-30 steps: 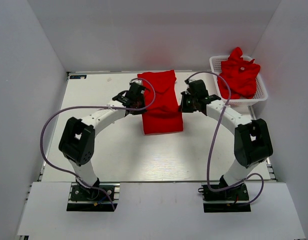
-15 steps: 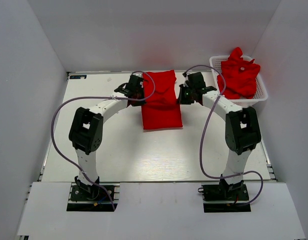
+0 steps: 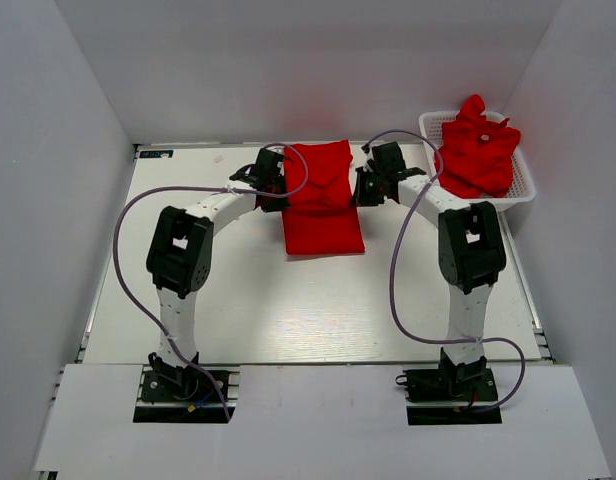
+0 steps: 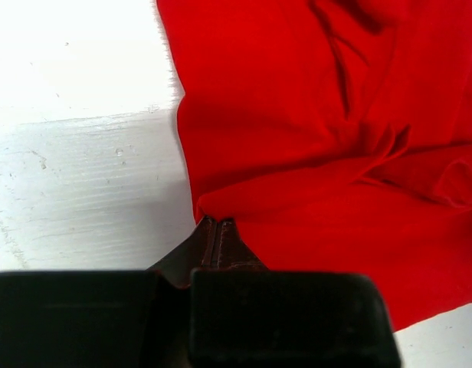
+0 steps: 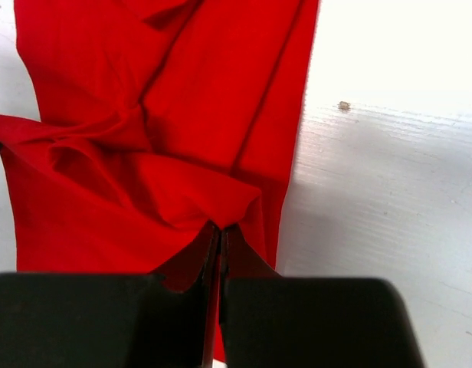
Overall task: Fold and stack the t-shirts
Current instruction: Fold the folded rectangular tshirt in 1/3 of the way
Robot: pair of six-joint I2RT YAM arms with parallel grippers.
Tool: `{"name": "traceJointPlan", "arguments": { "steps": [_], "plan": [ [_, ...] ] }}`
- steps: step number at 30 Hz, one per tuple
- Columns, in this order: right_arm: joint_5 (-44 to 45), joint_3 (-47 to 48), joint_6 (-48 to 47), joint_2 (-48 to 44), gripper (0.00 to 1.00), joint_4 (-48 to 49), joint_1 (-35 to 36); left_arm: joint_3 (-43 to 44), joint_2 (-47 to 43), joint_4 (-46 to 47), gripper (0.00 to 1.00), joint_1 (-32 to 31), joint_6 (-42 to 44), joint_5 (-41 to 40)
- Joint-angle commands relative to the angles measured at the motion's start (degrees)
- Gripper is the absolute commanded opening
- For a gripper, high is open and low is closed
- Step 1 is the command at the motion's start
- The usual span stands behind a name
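From above, the t-shirt [image 3: 323, 215] you are working lies partly folded on the table [image 3: 238, 300], in the upper middle of the frame. The left gripper [image 3: 281, 188] sits at its left edge and the right gripper [image 3: 362, 190] at its right edge, each about halfway along the cloth. At the upper right stands the white mesh basket [image 3: 493, 203]. It holds a crumpled heap of t-shirts [image 3: 478, 150] that rises above the rim; you cannot tell how many.

In the left wrist view, the fingers [image 4: 209, 238] are pressed together at lower centre, pinching a folded edge of the shirt. Red cloth fills the right of the frame and bare table the left.

In the right wrist view, the fingers [image 5: 232, 245] are likewise closed tight at lower centre, nipping a raised pucker of cloth, with bare table on the right.

Expect the shirt to be light, soft and limp. It will likely sag and wrinkle between your two pinches, and thin layers may slip from the tips. Take it at the edges or corners, through all layers, with both sides level.
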Motion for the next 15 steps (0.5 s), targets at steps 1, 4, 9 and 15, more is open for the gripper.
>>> {"name": "traceJointPlan", "arguments": {
  "steps": [1, 4, 9, 15],
  "plan": [
    [-1.05, 3.94, 0.29, 1.28, 0.00, 0.98, -0.48, 1.81, -0.31, 0.76, 0.00, 0.85, 0.10, 1.53],
    [-1.41, 4.83, 1.17, 2.25, 0.00, 1.15, -0.57, 1.81, -0.31, 1.46, 0.00, 0.85, 0.10, 2.14],
    [-3.25, 8.07, 3.10, 5.32, 0.90, 1.86, -1.09, 4.96, 1.62, 0.32, 0.95, 1.90, -0.95, 1.54],
    [-3.08, 18.19, 3.37, 5.52, 0.90, -0.94, -2.50, 12.71, 0.93, -3.90, 1.00, 4.62, -2.01, -1.01]
  ]
}}
